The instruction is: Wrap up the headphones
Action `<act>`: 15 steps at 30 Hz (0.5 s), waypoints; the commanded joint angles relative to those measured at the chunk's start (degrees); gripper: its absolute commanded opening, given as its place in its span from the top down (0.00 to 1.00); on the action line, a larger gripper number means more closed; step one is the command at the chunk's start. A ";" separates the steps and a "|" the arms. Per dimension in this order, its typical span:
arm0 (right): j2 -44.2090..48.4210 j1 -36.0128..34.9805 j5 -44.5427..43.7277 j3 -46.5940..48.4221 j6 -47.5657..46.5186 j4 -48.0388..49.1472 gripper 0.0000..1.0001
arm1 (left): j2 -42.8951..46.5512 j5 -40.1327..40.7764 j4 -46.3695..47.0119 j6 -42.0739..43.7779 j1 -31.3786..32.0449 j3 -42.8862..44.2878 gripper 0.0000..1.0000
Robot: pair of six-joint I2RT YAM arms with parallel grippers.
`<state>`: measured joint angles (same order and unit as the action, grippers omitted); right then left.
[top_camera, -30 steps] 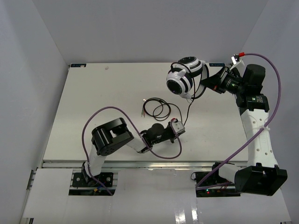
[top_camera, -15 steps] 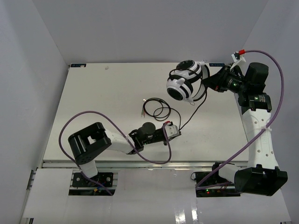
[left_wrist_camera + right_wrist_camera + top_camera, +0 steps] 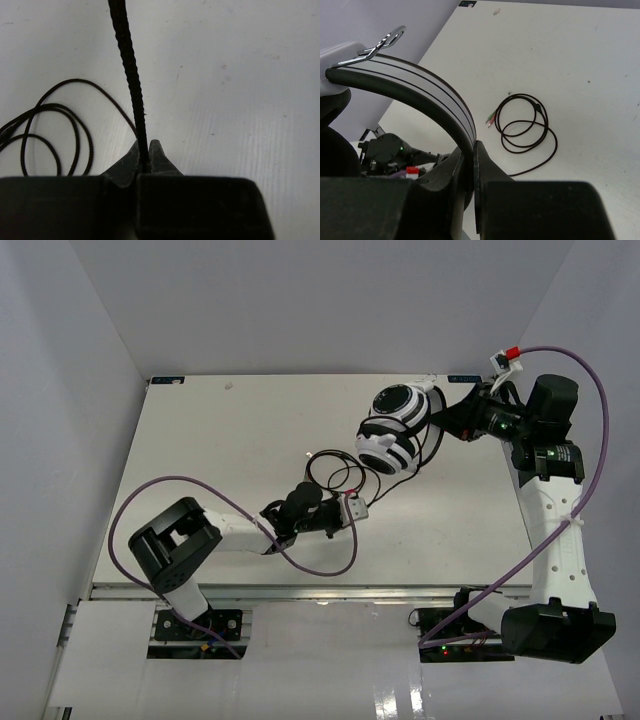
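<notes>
STATE: I hold the headphones (image 3: 393,428) raised near the far right corner of the tabletop (image 3: 200,440), right gripper (image 3: 468,150) clamped on the headband (image 3: 415,90) | LEFT: left gripper (image 3: 144,154) pinches the cable (image 3: 127,70) mid-table | AXIS: cable runs from it toward the far right corner | SLACK: coil (image 3: 335,473) just beyond, nearer my left arm.

Bright, even light is falling from above, casting soft shadows on the table (image 3: 200,460); wrist views are blurring and darkening along their bottom edges
</notes>
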<state>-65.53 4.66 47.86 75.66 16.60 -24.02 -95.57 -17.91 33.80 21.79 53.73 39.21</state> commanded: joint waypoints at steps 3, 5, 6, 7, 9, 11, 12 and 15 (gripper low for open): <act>2.68 0.43 9.65 4.10 -10.90 -3.44 0.92 | 3.27 -6.28 -10.63 4.80 -8.12 5.17 1.00; 3.23 0.43 10.43 4.89 -17.58 -7.24 0.92 | 4.16 -9.01 -12.31 5.31 -10.69 6.68 1.00; 3.29 0.43 10.51 5.52 -23.61 -10.75 0.92 | 4.89 -10.10 -13.73 5.46 -11.39 7.17 1.00; 3.16 0.43 10.65 6.21 -26.21 -12.77 0.92 | 5.17 -11.90 -14.49 5.53 -12.77 7.86 1.00; 2.56 0.35 10.59 7.15 -35.53 -19.88 0.92 | 6.60 -15.07 -16.74 5.47 -15.06 8.40 1.00; 1.79 0.25 10.02 8.20 -43.12 -26.80 0.92 | 7.72 -17.82 -18.13 4.52 -16.55 8.65 1.00; 1.36 0.06 9.06 8.43 -47.22 -28.77 0.92 | 8.35 -19.54 -19.20 3.96 -17.37 9.12 1.00; 1.86 -1.87 2.54 6.95 -54.16 -32.18 0.92 | 9.16 -24.18 -25.08 1.88 -18.63 12.03 1.00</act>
<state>-64.30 4.55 53.90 81.67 -22.83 -46.24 -90.09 -32.41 16.70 25.41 36.43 47.09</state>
